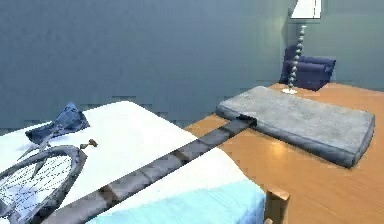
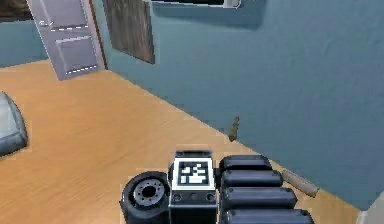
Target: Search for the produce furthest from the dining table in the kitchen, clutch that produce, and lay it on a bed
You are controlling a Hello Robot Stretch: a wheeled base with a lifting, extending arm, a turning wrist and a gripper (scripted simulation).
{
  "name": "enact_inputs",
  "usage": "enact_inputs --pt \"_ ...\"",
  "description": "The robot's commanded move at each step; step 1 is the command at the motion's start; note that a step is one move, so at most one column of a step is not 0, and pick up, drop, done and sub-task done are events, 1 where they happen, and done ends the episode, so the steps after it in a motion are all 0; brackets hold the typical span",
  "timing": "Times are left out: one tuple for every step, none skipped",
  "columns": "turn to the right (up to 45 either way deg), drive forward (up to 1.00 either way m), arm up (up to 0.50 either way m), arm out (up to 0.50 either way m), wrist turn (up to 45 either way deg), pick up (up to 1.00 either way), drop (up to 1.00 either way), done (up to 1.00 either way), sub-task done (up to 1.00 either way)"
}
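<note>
Jaws of the gripper (image 2: 147, 198) sit tucked low, tips too hard to make out, so whether they hold the produce cannot be told. Bed (image 1: 130, 125) lies right ahead, a bicycle wheel (image 1: 30, 185) on it. Likely the laying step: the base must turn to bring the arm (image 2: 250, 185) toward the bed.

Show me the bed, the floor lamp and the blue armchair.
bed (image 1: 150, 135), forward view, on its bare white cover.
floor lamp (image 1: 296, 58), forward view, on the pole below the shade.
blue armchair (image 1: 318, 70), forward view, on the middle of its body.
</note>
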Motion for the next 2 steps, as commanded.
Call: enact_inputs --pt "-45.0 0.00 0.00 0.00 0.0 0.00 0.00 0.00 0.00" --pt "-45.0 0.00 0.00 0.00 0.0 0.00 0.00 0.00 0.00"
